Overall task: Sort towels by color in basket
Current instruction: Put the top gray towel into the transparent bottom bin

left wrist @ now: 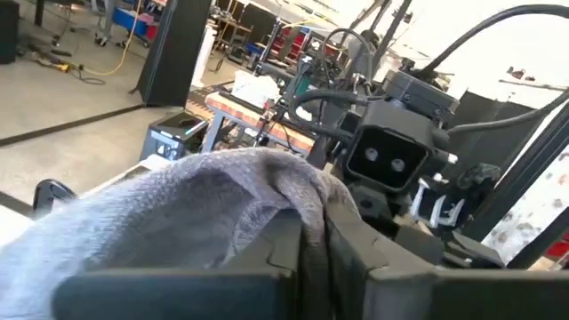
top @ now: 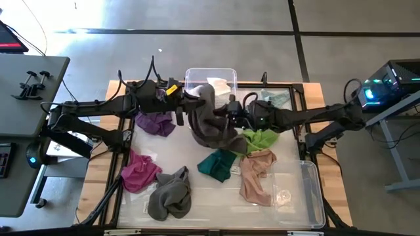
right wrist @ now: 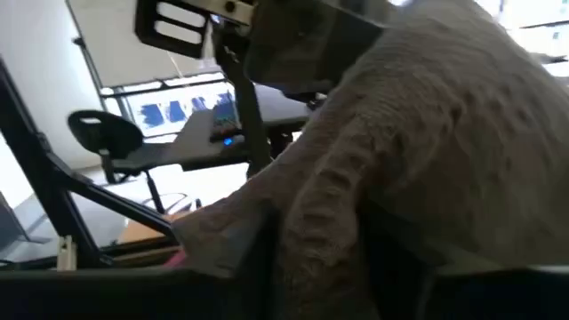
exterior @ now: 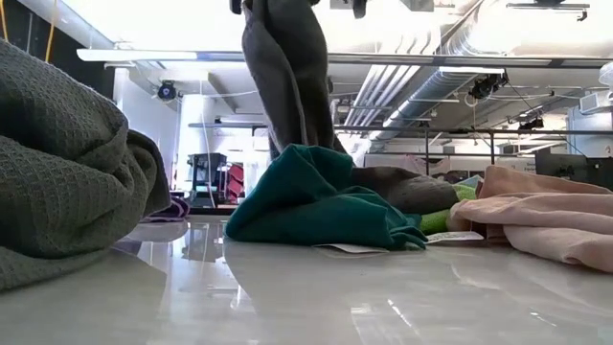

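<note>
We pinch one grey towel [top: 211,118] in left gripper [top: 186,105], right gripper [top: 231,113] closing on it; most towels lie unsorted outside the basket [top: 211,74].

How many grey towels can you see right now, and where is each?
2. One grey towel hangs mid-table, gripped by the left pincer, with the right pincer closing on it. The other grey towel lies crumpled at the table's near edge. More could be hidden underneath.

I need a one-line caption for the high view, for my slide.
The left claw holds one grey towel up as the right claw closes on it, above scattered colored towels.
</note>
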Tool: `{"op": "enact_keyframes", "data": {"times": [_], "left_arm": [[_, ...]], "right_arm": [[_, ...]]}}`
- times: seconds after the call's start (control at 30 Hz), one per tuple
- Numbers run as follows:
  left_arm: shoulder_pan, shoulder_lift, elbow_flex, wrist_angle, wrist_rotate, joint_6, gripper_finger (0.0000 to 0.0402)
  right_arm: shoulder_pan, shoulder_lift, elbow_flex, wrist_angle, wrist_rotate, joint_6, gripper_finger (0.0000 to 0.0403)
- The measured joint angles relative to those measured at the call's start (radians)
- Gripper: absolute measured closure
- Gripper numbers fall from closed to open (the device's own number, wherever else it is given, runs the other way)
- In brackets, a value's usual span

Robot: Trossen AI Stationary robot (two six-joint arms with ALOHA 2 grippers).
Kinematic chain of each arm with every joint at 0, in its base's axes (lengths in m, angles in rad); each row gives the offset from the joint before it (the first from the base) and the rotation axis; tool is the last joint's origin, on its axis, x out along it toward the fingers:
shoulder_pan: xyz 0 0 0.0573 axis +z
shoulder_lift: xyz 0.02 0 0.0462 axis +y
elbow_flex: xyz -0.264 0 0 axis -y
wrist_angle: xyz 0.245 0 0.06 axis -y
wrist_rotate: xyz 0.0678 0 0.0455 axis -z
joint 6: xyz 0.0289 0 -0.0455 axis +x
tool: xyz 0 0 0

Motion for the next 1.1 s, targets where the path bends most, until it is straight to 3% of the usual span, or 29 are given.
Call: {"op": "enact_keyframes", "data": {"times": [0.2,0.43,0.67,0.87,1.1], "left_arm": [[0.000,-0.031,0.000,0.002,0.012,0.019,0.0301],[0.000,-0.097,0.000,-0.066,0.012,0.120,0.0272],[0.000,-0.118,0.000,-0.124,-0.056,0.133,0.0272],[0.001,-0.105,0.000,-0.133,-0.075,0.149,0.0271],[0.000,-0.099,0.000,-0.130,-0.075,0.150,0.0271]], "right_arm": [[0.009,-0.031,0.054,-0.066,0.004,-0.025,0.0391],[0.063,-0.146,0.274,-0.442,0.127,-0.080,0.0391],[0.188,-0.177,0.680,-0.879,0.005,-0.043,0.0393],[0.352,-0.176,1.003,-0.882,-0.050,-0.077,0.0398],[0.528,-0.180,1.195,-0.827,-0.095,-0.151,0.0399]]}}
